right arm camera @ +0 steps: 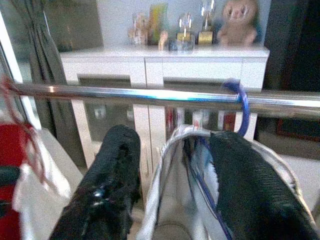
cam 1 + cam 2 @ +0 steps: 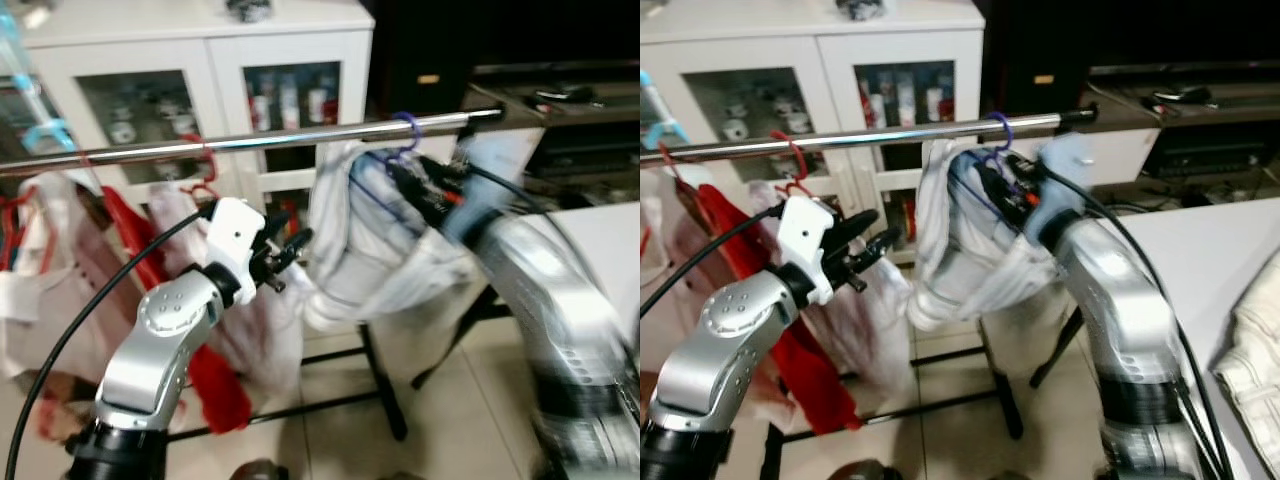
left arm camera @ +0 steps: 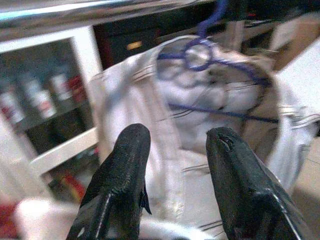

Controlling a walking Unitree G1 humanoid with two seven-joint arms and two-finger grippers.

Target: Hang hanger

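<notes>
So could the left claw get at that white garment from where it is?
Probably yes: the left claw is open beside the white garment, pointing at it with nothing between them.

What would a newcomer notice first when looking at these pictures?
Probably the shiny metal rail running across the scene, with a blue hanger hooked over it carrying a white garment. The right gripper reaches up just below that hook, at the garment's waistband. To the left, the left gripper hovers open beside the white garment, near a red garment hanging from the same rail.
</notes>
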